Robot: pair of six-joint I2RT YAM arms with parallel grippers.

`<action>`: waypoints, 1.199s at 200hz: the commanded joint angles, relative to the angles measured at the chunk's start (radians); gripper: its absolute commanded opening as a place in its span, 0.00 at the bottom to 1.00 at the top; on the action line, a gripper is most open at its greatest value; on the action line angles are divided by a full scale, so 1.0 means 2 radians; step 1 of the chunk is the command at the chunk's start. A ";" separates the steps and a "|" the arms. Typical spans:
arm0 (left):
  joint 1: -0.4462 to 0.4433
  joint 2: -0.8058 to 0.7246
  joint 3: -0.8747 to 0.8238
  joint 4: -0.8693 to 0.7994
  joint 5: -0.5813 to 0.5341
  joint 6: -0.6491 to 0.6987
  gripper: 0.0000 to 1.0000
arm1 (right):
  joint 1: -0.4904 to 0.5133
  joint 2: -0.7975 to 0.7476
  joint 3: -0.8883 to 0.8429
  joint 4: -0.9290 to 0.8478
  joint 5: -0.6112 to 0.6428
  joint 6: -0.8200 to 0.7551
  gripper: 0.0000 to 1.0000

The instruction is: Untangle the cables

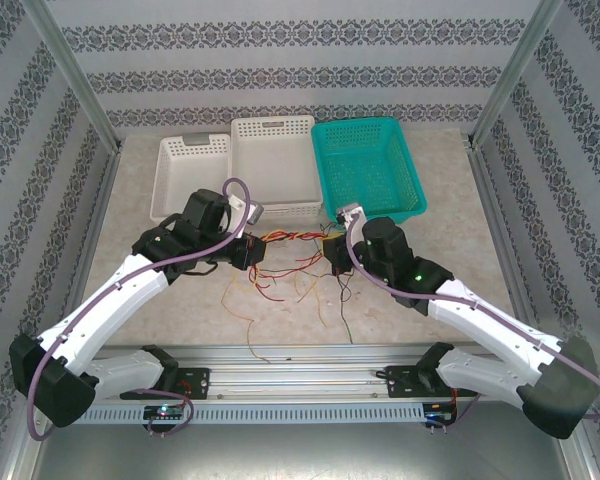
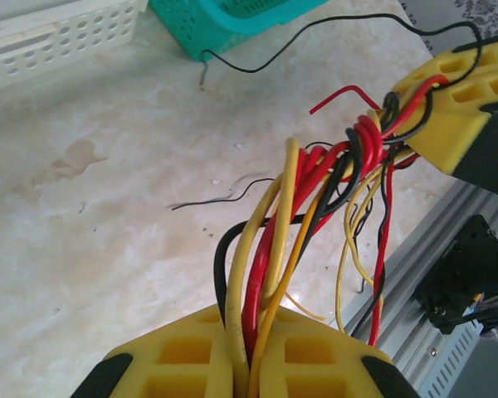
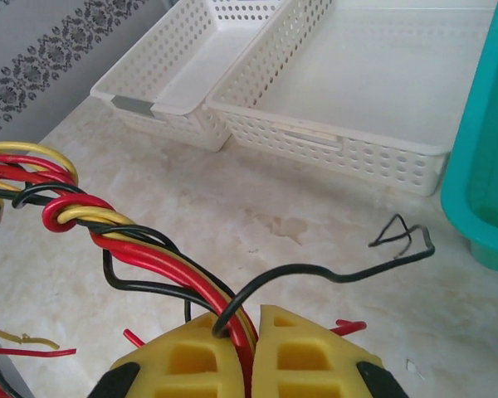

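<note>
A tangle of thin red, yellow, orange and black cables [image 1: 292,240] is stretched between my two grippers above the table's middle, with loose ends hanging down to the tabletop [image 1: 280,288]. My left gripper [image 1: 250,250] is shut on one end of the bundle. In the left wrist view the yellow fingers [image 2: 191,356] pinch several yellow, red, orange and black cables [image 2: 295,207]. My right gripper [image 1: 335,250] is shut on the other end. Its tips [image 3: 253,319] clamp red, yellow and black cables [image 3: 141,249], twisted further out. One black cable [image 3: 357,274] curls away to the right.
Three baskets stand at the back: a small white one [image 1: 165,180], a larger white one [image 1: 272,122] and a teal one [image 1: 355,124]. A metal rail [image 1: 300,355] runs along the near edge. Patterned walls enclose the table.
</note>
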 commanded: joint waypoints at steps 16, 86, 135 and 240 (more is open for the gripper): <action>-0.004 -0.015 -0.002 -0.136 -0.059 0.031 0.00 | -0.071 -0.025 0.009 -0.123 0.289 0.040 0.00; -0.014 -0.021 -0.025 -0.074 -0.002 -0.015 0.00 | -0.088 -0.080 -0.021 -0.045 0.020 0.046 0.44; -0.014 -0.039 -0.049 0.002 -0.001 -0.096 0.00 | -0.090 -0.086 -0.003 -0.065 -0.072 0.071 0.63; -0.024 -0.028 -0.063 0.099 0.003 -0.160 0.00 | 0.074 -0.004 0.030 -0.049 -0.011 0.072 0.41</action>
